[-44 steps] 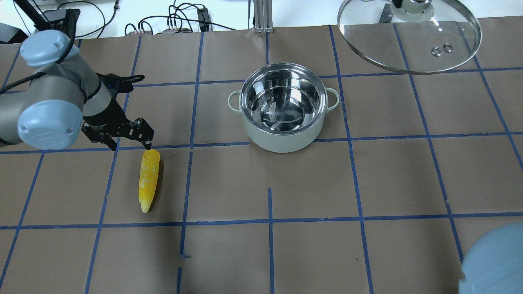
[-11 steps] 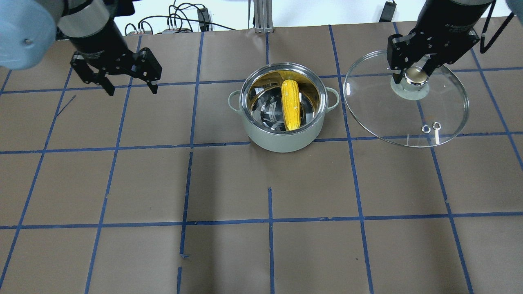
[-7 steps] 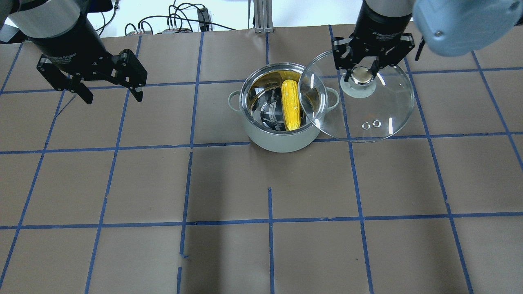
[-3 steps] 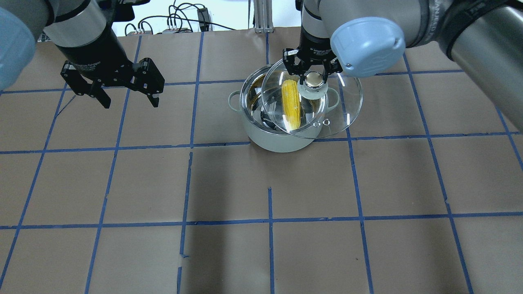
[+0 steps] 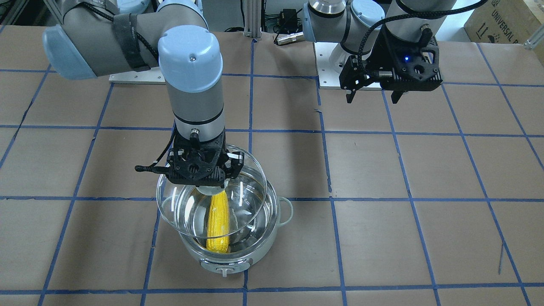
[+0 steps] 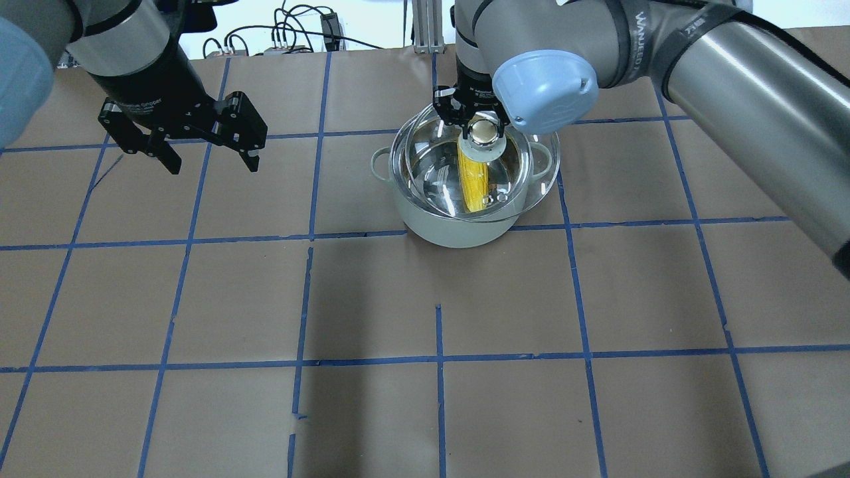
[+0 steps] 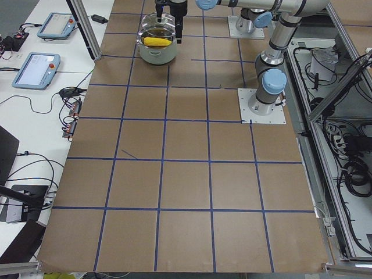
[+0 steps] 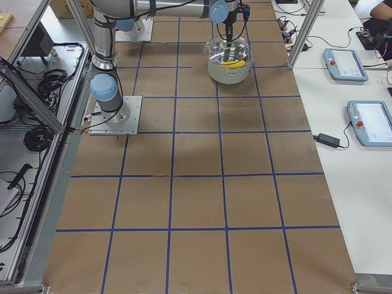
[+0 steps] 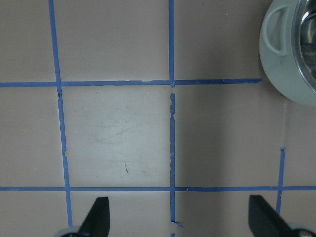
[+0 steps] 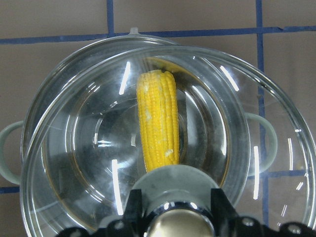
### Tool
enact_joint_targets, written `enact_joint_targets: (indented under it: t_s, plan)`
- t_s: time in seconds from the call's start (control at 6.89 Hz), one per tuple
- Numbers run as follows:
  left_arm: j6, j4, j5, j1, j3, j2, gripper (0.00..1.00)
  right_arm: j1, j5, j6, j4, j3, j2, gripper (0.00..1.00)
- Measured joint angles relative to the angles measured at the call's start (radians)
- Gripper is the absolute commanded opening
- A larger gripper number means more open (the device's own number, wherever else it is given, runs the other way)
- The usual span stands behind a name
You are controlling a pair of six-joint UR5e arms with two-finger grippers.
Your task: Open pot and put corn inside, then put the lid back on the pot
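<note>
- The right gripper (image 6: pixel 484 127) is clamped on the silver knob (image 10: pixel 173 224) of the lid (image 5: pixel 248 187). It holds the lid in the air over the pot (image 6: pixel 458 234), not yet seated.
- The corn (image 10: pixel 158 118) already lies inside the pot, so only the closing step is left.
- The lid sits off-centre. In the right wrist view its rim overhangs the pot towards one side handle (image 10: pixel 259 129). If it comes straight down from here, one edge probably lands on the pot's rim and the other hangs outside, leaving the lid tilted or sliding off.
- A tilted landing pushes sideways on a light pot, so it may skid on the table (image 6: pixel 597 299) or rock.
- The knob is round and smooth, and the grip covers only a small part of it. A knock of the glass rim against the steel rim could twist the lid in the jaws or pull it free, and glass dropped on steel may chip.
- The corn is shorter than the pot is wide. Through the glass and its reflections I cannot tell whether it lies flat or has one end riding up the wall. If it is propped up, the dome might rest on it and not close.
- Letting go before the rim settles all round would leave the lid crooked.
- The left gripper (image 6: pixel 212 159) hangs spread wide and empty, well apart from the pot. It poses little risk unless it swings in.
</note>
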Motion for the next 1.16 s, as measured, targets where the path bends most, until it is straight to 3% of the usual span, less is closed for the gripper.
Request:
enact_joint_targets:
  t_s: [1.16]
  plan:
    - [-0.008, 0.01, -0.003, 0.003, 0.001, 0.002, 1.0, 0.037, -0.007, 0.009, -0.036, -0.07, 0.128, 0.06]
